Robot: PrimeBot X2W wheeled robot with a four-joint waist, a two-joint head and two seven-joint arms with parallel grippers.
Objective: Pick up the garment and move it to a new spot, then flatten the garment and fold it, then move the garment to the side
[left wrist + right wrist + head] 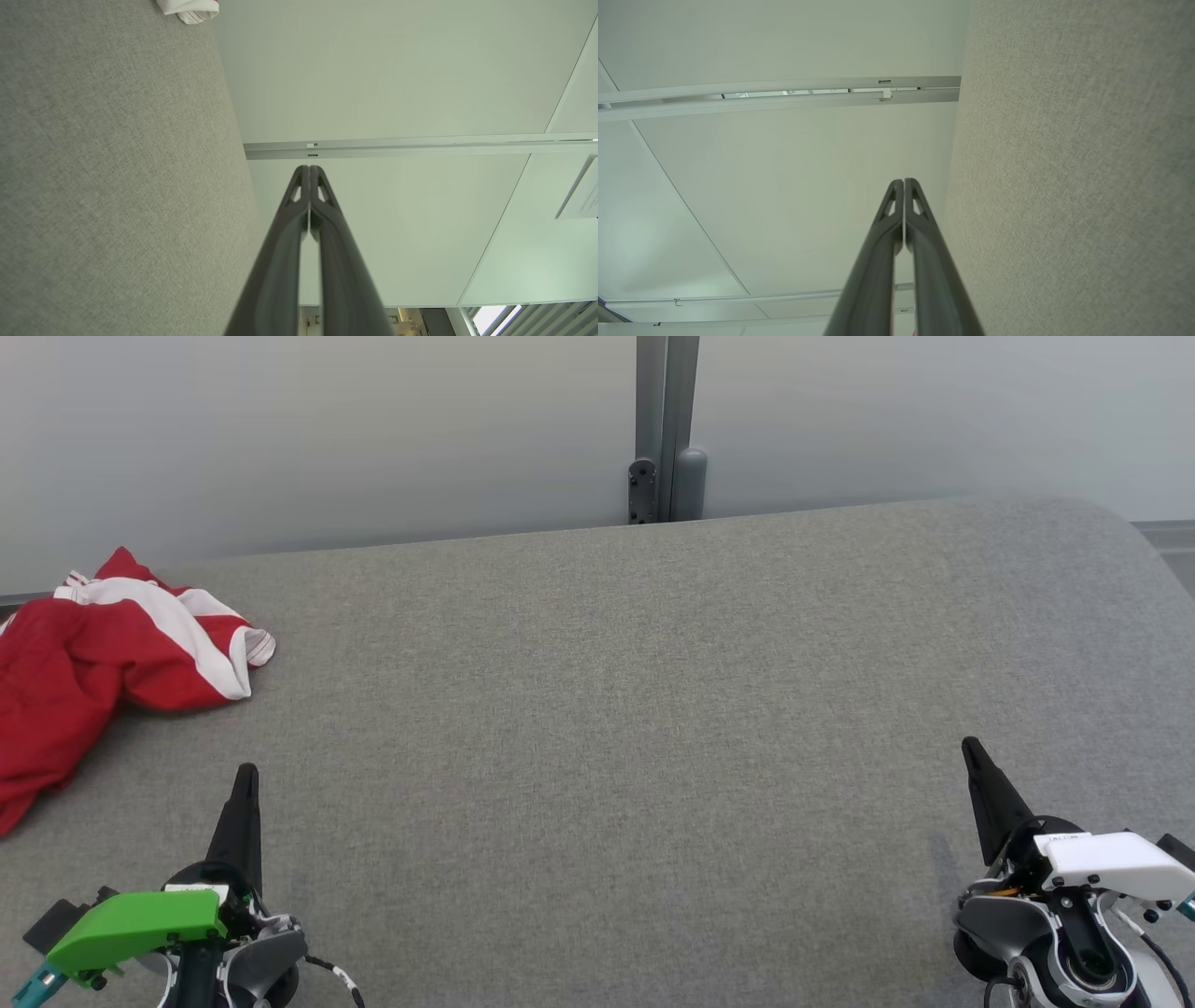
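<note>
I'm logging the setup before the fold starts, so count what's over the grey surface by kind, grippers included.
Garments: 1, the red and white garment, crumpled at the far left.
Grippers: 2, the left gripper and the right gripper, both shut and holding nothing.
Total: 3.

Your left pincer [246, 775] has two long, dark, tapering fingers in front of a bright green plastic wrist cover [135, 922] with a black-and-white striped cable [341, 979]. Your right pincer [971, 747] looks alike, under a white plastic wrist cover [1111, 859].
</note>
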